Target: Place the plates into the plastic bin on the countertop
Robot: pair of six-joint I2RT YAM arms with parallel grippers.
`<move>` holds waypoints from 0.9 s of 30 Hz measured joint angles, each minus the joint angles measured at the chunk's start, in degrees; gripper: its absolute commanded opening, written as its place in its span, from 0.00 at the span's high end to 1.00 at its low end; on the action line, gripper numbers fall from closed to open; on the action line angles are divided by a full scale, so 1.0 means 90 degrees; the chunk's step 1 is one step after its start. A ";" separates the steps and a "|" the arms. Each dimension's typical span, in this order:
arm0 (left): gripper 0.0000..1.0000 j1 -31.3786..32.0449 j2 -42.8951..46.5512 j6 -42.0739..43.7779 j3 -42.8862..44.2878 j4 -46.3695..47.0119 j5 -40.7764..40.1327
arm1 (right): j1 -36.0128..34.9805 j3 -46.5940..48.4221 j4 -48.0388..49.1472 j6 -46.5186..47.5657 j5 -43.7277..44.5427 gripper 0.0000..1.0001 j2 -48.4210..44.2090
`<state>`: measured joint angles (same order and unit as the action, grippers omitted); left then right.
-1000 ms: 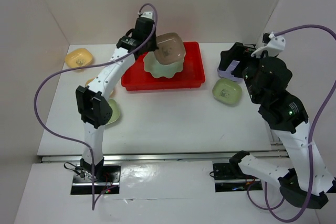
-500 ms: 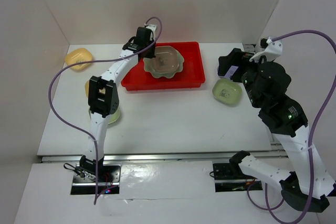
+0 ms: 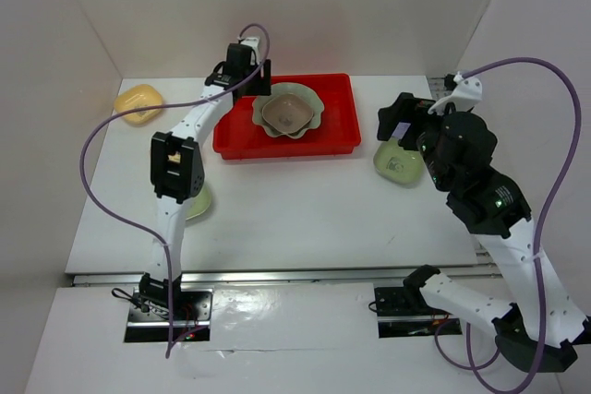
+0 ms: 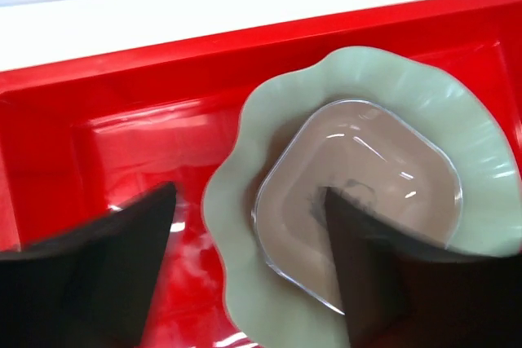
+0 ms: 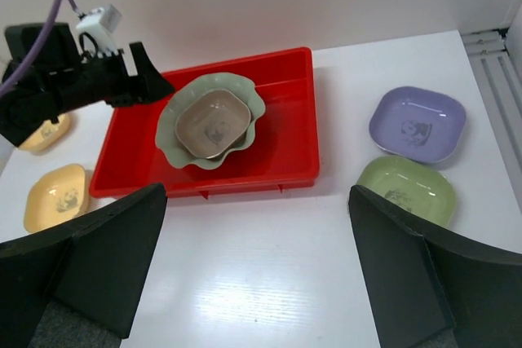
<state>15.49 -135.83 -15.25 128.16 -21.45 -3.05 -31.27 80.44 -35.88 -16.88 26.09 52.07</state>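
Observation:
The red plastic bin (image 3: pixel 338 128) (image 5: pixel 287 124) stands at the back of the white countertop (image 3: pixel 305 209). In it lies the pale-green scalloped plate (image 3: pixel 312 105) (image 4: pixel 383 79), and the brownish-pink plate (image 3: pixel 286 113) (image 4: pixel 359 177) (image 5: pixel 212 124) is nested inside that. My left gripper (image 3: pixel 261 85) (image 4: pixel 250 193) hangs open over their left rims, holding nothing. At the right, my right gripper (image 3: pixel 399 122) (image 5: pixel 257 193) stands open and empty above the lavender plate (image 5: pixel 418 124) and the light green plate (image 3: pixel 397 165) (image 5: pixel 406 189).
One yellow plate (image 3: pixel 138 103) (image 5: pixel 45 132) sits at the far left. Another yellow plate (image 3: pixel 197 202) (image 5: pixel 55 197) lies partly under my left arm. White walls close in the left, back and right sides. A metal rail (image 3: pixel 277 276) runs along the near edge.
My left gripper lowered the brownish-pink plate into the scalloped plate and let go of it. My right gripper drifted slightly left over the lavender plate.

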 measured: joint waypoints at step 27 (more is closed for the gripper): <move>0.00 -0.1906 0.7798 -0.2356 -0.4345 -0.2744 -0.1921 | -0.3024 -0.0585 0.3181 -0.0036 -0.1957 0.00 0.5314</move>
<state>-1.67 -65.65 -36.45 89.06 -46.15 -20.34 -58.48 75.18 -7.25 -17.21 8.47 99.90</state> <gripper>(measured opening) 0.998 0.999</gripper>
